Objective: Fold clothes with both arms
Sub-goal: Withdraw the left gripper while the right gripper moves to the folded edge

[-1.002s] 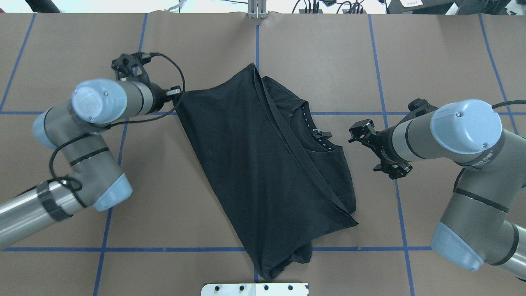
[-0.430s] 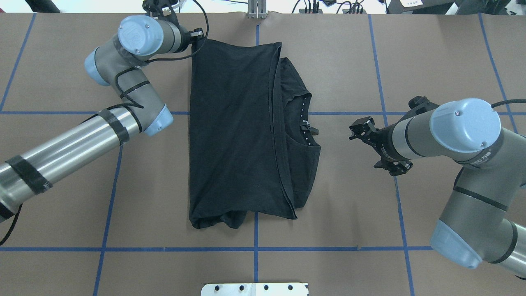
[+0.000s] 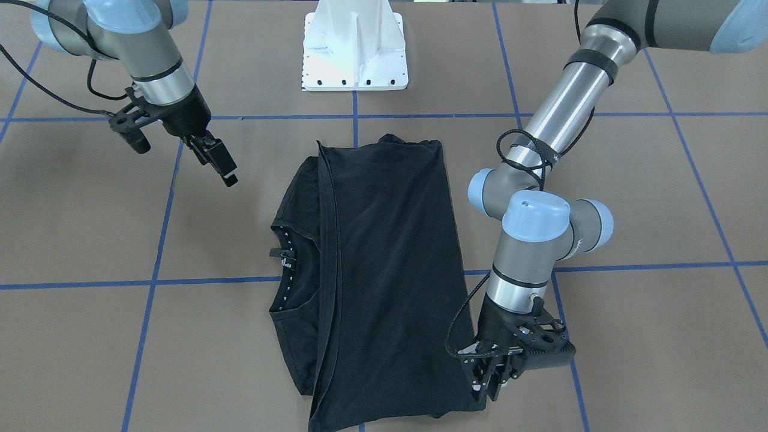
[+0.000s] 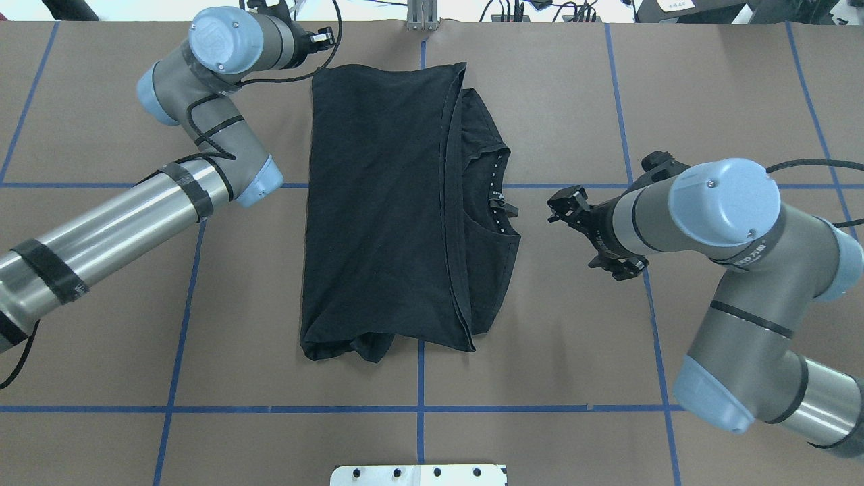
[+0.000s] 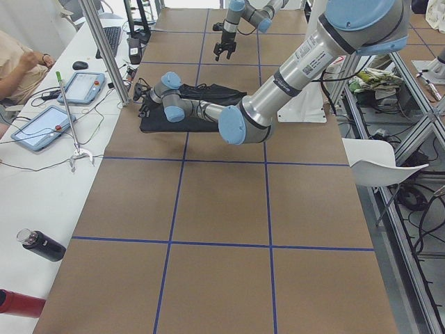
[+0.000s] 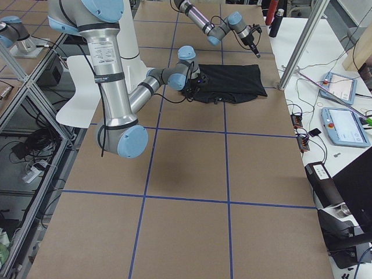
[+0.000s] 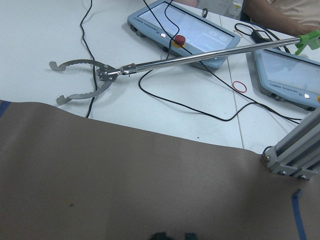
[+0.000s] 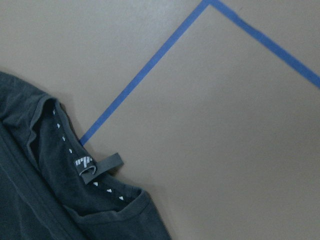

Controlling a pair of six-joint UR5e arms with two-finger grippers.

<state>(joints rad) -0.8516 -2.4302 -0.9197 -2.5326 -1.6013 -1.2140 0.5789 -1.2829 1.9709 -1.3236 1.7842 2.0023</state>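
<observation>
The black T-shirt (image 4: pixel 385 202) lies flat mid-table, folded in half lengthwise, its printed side hidden. Its collar and label (image 4: pixel 501 199) face my right arm and also show in the right wrist view (image 8: pixel 85 167). My left gripper (image 3: pixel 489 384) hovers just above the shirt's far left corner (image 4: pixel 317 73), close to the table's far edge. In the left wrist view its two fingertips (image 7: pixel 160 236) stand slightly apart with bare table between them, so it is open and empty. My right gripper (image 3: pixel 223 168) hangs open and empty over bare table, a short way right of the collar (image 3: pixel 282 258).
The white pedestal base (image 3: pixel 354 48) stands at the near edge. Blue tape lines cross the brown table (image 4: pixel 540 351). Beyond the far edge are an aluminium post (image 7: pixel 295 150), a reach-grabber tool (image 7: pixel 85 82), tablets and cables. An operator (image 5: pixel 17 62) sits at the side table.
My left gripper pulled the shirt's corner toward the far edge, swinging the shirt straight, then let go and rose off it. My right gripper has shifted a little toward the collar.
</observation>
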